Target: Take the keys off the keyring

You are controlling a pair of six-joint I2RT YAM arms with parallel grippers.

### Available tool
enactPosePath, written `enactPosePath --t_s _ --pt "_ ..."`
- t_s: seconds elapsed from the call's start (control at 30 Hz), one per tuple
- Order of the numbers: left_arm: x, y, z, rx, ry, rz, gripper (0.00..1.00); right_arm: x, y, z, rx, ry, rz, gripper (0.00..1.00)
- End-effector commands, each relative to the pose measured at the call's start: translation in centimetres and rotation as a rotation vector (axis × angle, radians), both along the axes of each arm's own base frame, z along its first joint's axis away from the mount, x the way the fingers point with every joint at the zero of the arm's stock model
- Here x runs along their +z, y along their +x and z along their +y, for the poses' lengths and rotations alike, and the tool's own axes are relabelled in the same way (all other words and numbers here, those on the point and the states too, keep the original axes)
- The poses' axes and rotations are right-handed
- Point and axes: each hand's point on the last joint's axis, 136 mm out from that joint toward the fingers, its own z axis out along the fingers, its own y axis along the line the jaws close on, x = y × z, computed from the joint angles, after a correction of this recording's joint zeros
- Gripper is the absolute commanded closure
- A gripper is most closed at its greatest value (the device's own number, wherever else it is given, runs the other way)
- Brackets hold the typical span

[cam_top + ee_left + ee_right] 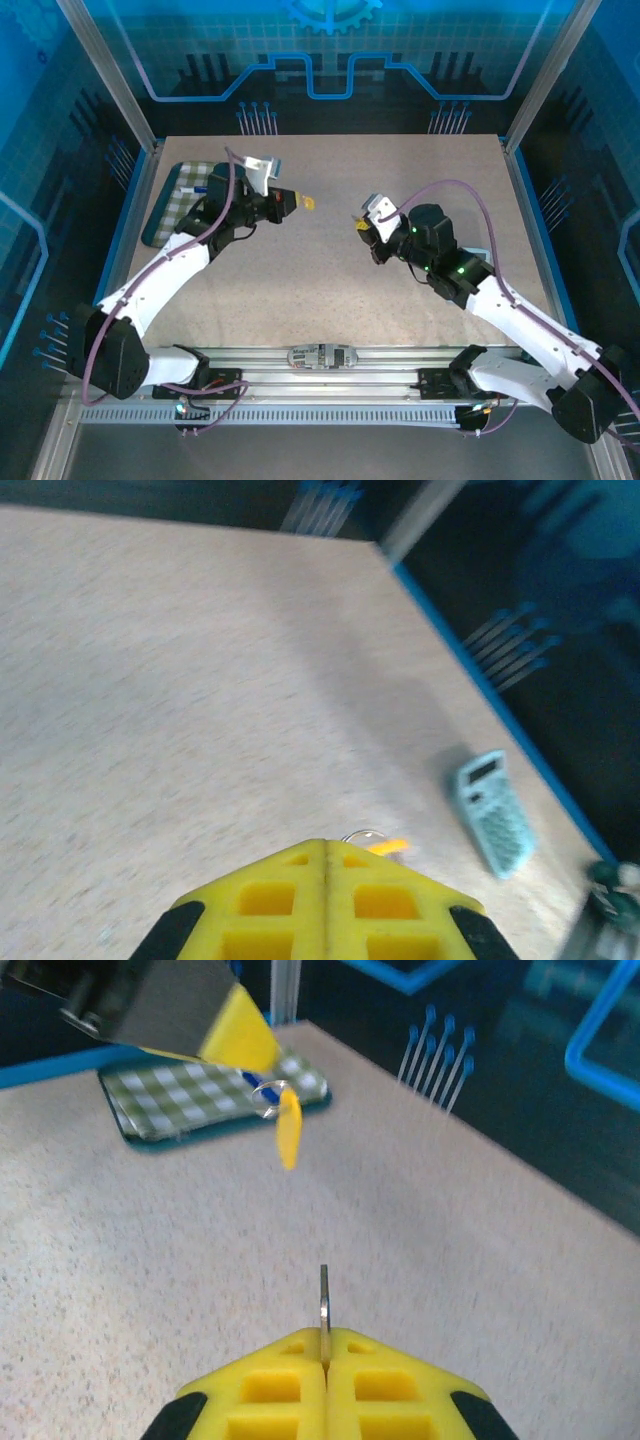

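Observation:
My left gripper [291, 203] is shut on the keyring [308, 203], a thin wire loop [268, 1095] with a yellow-orange tag [288, 1130] hanging from it. In the left wrist view the loop [362, 834] and tag [388, 846] poke out just past my closed fingertips [300, 865]. My right gripper [325, 1335] is shut on a small grey metal key [324, 1300], seen edge-on and sticking straight out of the tips. The key [356, 221] is held apart from the keyring, with bare table between the two grippers. Both are held above the table.
A green checked cloth [178, 203] with a blue pen on it lies at the table's back left. A pale teal box-like thing [495, 812] shows near the right arm. The table's blue edge [500, 705] runs behind it. A grey device [322, 355] sits on the front rail.

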Motion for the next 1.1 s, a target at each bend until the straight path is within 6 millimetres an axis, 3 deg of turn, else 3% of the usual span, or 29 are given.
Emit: enactPosePath --t_s 0.0,0.13,0.23,0.27,0.37,0.5,0.57,0.6,0.63,0.83,0.9,0.97,1.07 --pt "-6.0 1.4 3.2 0.205 0.110 0.134 1.00 -2.1 1.8 -0.9 -0.097 0.097 0.110 1.00" --pt "-11.2 1.8 3.4 0.236 0.181 0.245 1.00 -5.2 3.2 -1.6 -0.158 0.112 0.189 1.00" --pt "-13.6 2.1 4.1 0.284 0.229 0.281 1.00 -6.9 3.6 -1.5 -0.168 0.122 0.223 1.00" --pt "-13.8 2.1 4.3 0.298 0.233 0.281 0.99 -7.4 3.7 -1.5 -0.175 0.119 0.238 1.00" --pt "-12.7 2.0 4.4 0.313 0.211 0.240 0.81 -9.4 4.5 -2.0 -0.212 0.110 0.305 1.00" --pt "-10.8 1.2 5.0 0.333 0.186 0.187 0.66 -12.8 6.9 -4.0 -0.334 0.134 0.421 1.00" --pt "-10.2 0.6 5.5 0.352 0.173 0.161 0.51 -14.8 8.2 -5.1 -0.396 0.148 0.491 1.00" --pt "-10.1 0.2 5.8 0.360 0.174 0.151 0.23 -15.9 8.8 -5.8 -0.430 0.153 0.526 1.00" --pt "-9.9 -0.2 6.1 0.367 0.170 0.143 0.01 -17.0 9.3 -6.1 -0.448 0.165 0.561 1.00" --pt "-8.2 -2.0 7.0 0.399 0.120 0.106 0.01 -21.5 10.8 -7.2 -0.534 0.185 0.702 0.99" --pt "-7.7 -2.3 7.3 0.406 0.113 0.090 0.01 -22.2 10.9 -7.6 -0.558 0.185 0.718 0.90" --pt "-7.3 -2.4 7.5 0.414 0.119 0.076 0.01 -22.2 10.9 -8.4 -0.597 0.189 0.726 0.73" --pt "-7.0 -2.4 8.0 0.432 0.134 0.058 0.01 -20.9 10.5 -10.9 -0.682 0.181 0.697 0.51"
